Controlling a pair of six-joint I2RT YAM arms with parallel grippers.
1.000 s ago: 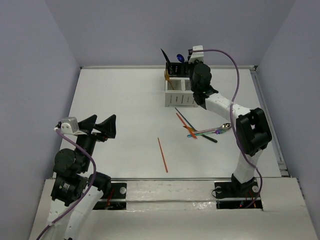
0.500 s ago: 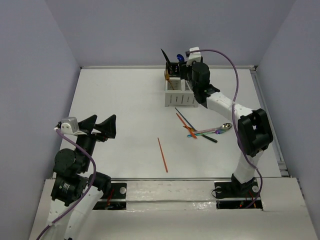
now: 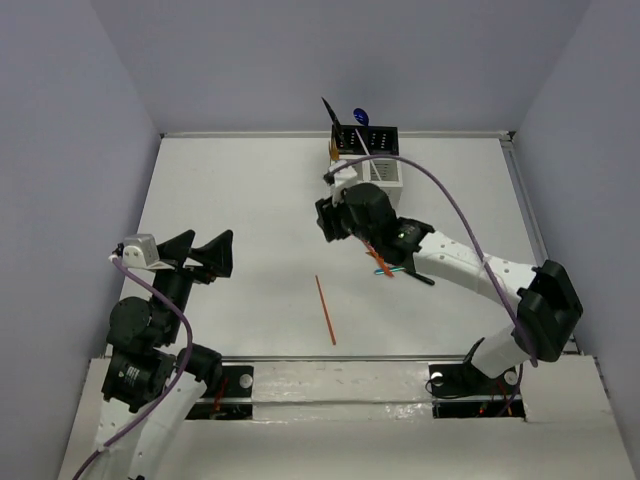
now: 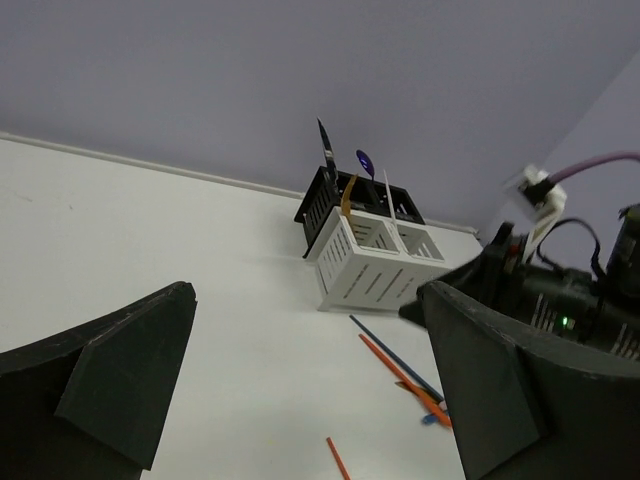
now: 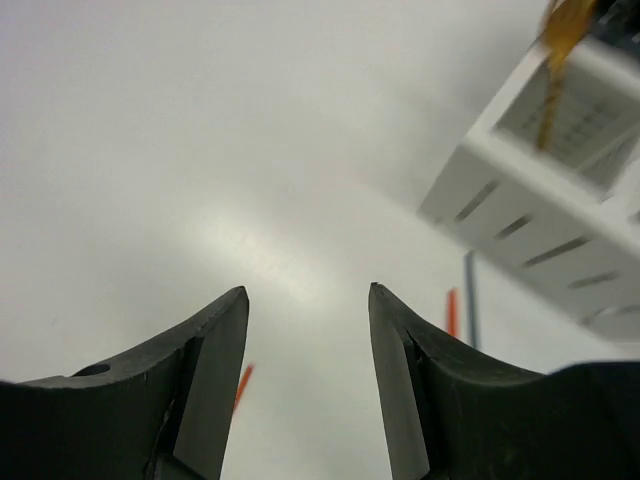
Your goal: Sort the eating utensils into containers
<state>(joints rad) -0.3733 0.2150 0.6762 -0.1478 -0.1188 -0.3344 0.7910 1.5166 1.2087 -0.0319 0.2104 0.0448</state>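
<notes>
The containers [image 3: 367, 140] stand at the table's far middle, two black bins behind two white ones [image 4: 375, 270]. A black knife [image 4: 325, 150], a blue spoon [image 4: 365, 160] and a gold utensil [image 5: 555, 60] stick up out of them. A lone orange-red utensil [image 3: 326, 311] lies mid-table. More utensils [image 3: 382, 268] lie crossed under my right forearm, partly hidden. My right gripper [image 3: 322, 218] hovers open and empty in front of the white bins, its jaws [image 5: 307, 295] apart over bare table. My left gripper [image 3: 205, 255] stays open and empty at the near left.
A raised rim [image 3: 515, 170] runs along the table's right and far edges. The purple cable [image 3: 440, 195] arcs over my right arm. Blue and orange-red utensils [image 4: 395, 360] lie just in front of the white bins.
My right arm has swung from above the containers toward the left and nearer, out over the table. Its jaws now stand apart. The left arm has not moved.
</notes>
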